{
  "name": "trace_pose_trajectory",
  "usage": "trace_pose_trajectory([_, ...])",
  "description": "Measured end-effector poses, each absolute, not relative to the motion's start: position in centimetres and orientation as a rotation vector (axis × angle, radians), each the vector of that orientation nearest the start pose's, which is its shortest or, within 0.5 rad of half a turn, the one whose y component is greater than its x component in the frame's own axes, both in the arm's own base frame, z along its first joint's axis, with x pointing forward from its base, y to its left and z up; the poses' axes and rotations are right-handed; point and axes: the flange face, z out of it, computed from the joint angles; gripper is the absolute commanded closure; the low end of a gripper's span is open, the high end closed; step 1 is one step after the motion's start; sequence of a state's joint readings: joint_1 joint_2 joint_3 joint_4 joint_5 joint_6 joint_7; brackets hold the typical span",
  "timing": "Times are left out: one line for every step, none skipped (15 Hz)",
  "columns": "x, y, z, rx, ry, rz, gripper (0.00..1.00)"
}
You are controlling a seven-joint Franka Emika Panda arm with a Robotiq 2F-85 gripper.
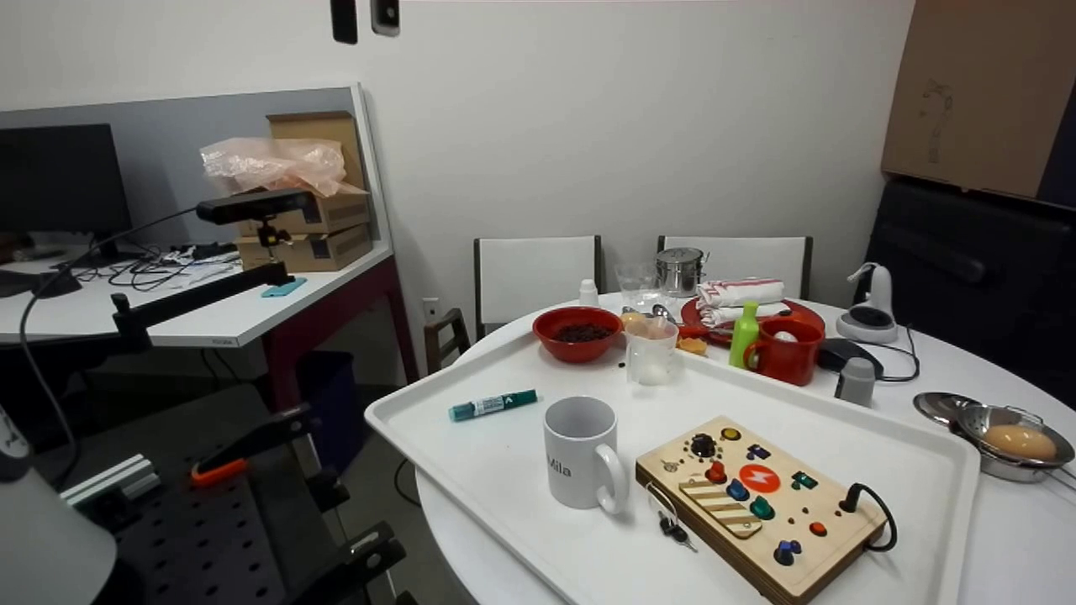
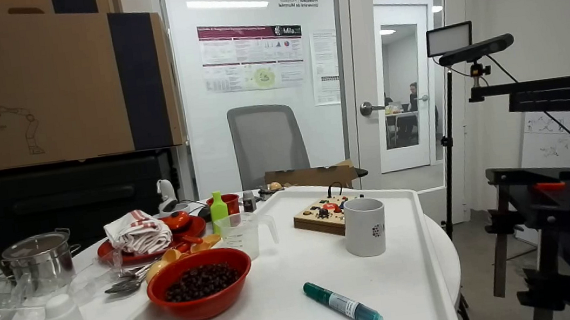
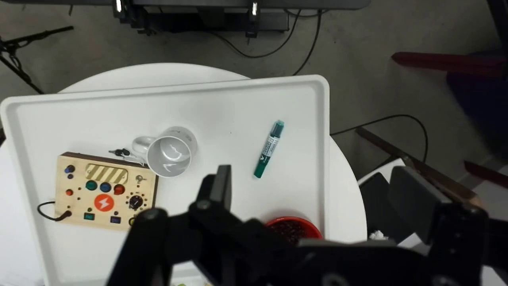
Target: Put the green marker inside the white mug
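Note:
The green marker (image 1: 493, 405) lies flat on the white tray in both exterior views (image 2: 343, 305). It also shows in the wrist view (image 3: 269, 149), a little away from the mug. The white mug (image 1: 582, 454) stands upright on the tray, its handle on the side towards the wooden box; it also shows in an exterior view (image 2: 365, 227) and in the wrist view (image 3: 170, 155). My gripper (image 3: 317, 192) is open with nothing between its fingers. Its fingertips (image 1: 365, 18) hang high above the table at the top of an exterior view, well apart from marker and mug.
The white tray (image 3: 238, 91) has a raised rim. A wooden box with knobs (image 1: 761, 504) and keys (image 1: 675, 529) lies beside the mug. A red bowl of dark beans (image 2: 200, 287) and a clear measuring cup (image 1: 651, 353) stand near the marker. A green bottle (image 1: 744, 336) stands farther back.

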State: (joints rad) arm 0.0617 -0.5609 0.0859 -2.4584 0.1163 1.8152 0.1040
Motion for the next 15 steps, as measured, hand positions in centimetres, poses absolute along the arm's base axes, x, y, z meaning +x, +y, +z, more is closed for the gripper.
trace_pose_trajectory([37.0,6.9,47.3,-3.085,0.003,0.108,0.00])
trace_pose_trajectory([37.5,7.2,46.0,-3.088,-0.006,0.083,0.00])
trace_pose_trajectory([37.9,7.7,44.8,-3.092,-0.019,0.065,0.00])
trace_pose_trajectory([38.4,8.3,43.7,-3.096,-0.036,0.050,0.00])
trace_pose_trajectory([38.8,9.0,42.6,-3.100,-0.055,0.044,0.00])
trace_pose_trajectory([39.1,9.8,41.5,-3.107,-0.075,0.053,0.00])
trace_pose_trajectory([39.3,10.4,40.5,-3.113,-0.097,0.074,0.00])
trace_pose_trajectory([39.4,10.8,39.6,-3.121,-0.116,0.106,0.00])
trace_pose_trajectory([39.4,11.0,39.1,-3.125,-0.128,0.127,0.00])
trace_pose_trajectory([39.5,11.0,38.9,-3.127,-0.132,0.135,0.00])
trace_pose_trajectory([39.5,11.0,38.8,-3.128,-0.133,0.137,0.00])
trace_pose_trajectory([39.6,11.0,38.9,-3.128,-0.134,0.136,0.00])
trace_pose_trajectory([39.6,11.0,38.9,-3.128,-0.134,0.136,0.00])
trace_pose_trajectory([39.6,10.9,38.9,-3.125,-0.111,0.126,0.00])
trace_pose_trajectory([39.7,10.8,38.8,-3.125,-0.083,0.114,0.00])
